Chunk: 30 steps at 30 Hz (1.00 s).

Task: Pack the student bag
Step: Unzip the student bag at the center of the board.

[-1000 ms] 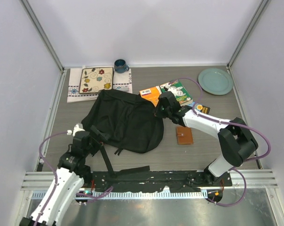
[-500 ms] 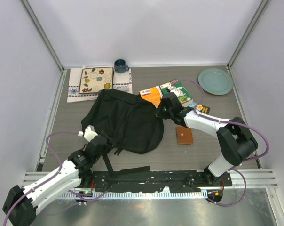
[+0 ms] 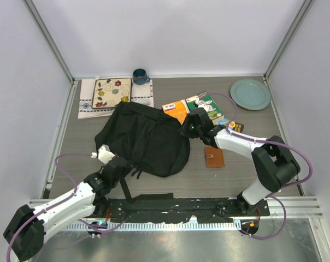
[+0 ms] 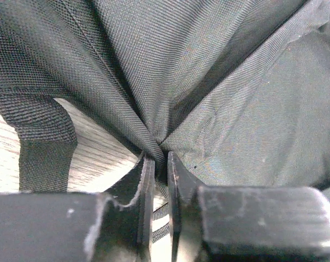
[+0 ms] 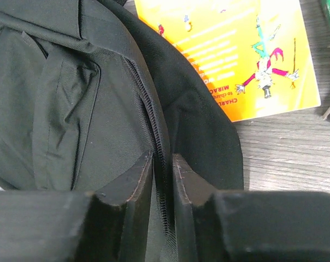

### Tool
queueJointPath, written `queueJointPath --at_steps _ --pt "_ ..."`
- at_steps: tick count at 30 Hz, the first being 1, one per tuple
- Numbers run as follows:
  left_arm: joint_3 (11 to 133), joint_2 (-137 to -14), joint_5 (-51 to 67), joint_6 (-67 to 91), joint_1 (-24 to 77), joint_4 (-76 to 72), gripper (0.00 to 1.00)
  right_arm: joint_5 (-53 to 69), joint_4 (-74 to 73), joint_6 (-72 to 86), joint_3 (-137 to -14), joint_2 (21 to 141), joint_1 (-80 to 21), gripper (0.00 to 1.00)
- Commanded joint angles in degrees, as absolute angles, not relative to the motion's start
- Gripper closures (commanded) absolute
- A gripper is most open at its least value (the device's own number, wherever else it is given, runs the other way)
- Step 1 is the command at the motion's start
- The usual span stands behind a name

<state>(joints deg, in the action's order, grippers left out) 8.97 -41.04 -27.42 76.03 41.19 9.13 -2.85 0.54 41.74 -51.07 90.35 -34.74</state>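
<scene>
Item: soft black fabric backpack (image 3: 146,139), pinched by left gripper (image 4: 159,158), right gripper (image 5: 163,158) opening around its edge; thin folds may be lost under tension.

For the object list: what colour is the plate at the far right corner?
Pale green plate, clearest in the top external view.

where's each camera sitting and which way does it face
Top external: fixed above and behind the bases, looking down on the table; both arms and the student bag show.
Left wrist: on the left arm, facing along the left tool, pinching a bag fold.
Right wrist: on the right arm, facing along the right tool, opening around the bag's zip edge; orange book beyond.
Shared: top and right wrist both show the book.
</scene>
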Motion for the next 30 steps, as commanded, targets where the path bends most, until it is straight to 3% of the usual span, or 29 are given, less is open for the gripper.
queueJointPath --at_steps 1,3,8,13,16,22,30 --pt "8.7 -40.9 -30.1 75.5 41.3 3.5 0.89 -2.1 -1.2 39.3 -51.1 86.1 -34.3 0.64" --pt "8.6 -39.8 -30.0 75.3 41.3 3.6 1.0 -2.9 -2.5 37.9 -51.4 85.2 -34.0 0.41" --pt "8.6 -36.7 -29.5 74.7 41.3 4.3 1.0 -10.4 -8.7 35.9 -50.9 75.3 -34.1 0.22" --pt "9.7 -33.6 -28.7 73.8 41.4 5.9 1.0 -2.2 -5.8 40.8 -43.9 63.7 -35.9 0.22" --pt "10.1 -33.3 -28.3 73.7 41.4 6.2 1.0 -3.8 -2.1 45.9 -39.6 61.1 -46.5 0.25" --pt "11.0 -34.5 -27.0 73.5 41.3 6.3 1.0 -13.5 13.1 54.7 -31.8 65.1 -65.6 0.35" --pt "11.2 -34.1 -26.8 73.2 41.4 6.9 1.0 -21.8 25.5 58.5 -33.0 78.6 -75.5 0.39"
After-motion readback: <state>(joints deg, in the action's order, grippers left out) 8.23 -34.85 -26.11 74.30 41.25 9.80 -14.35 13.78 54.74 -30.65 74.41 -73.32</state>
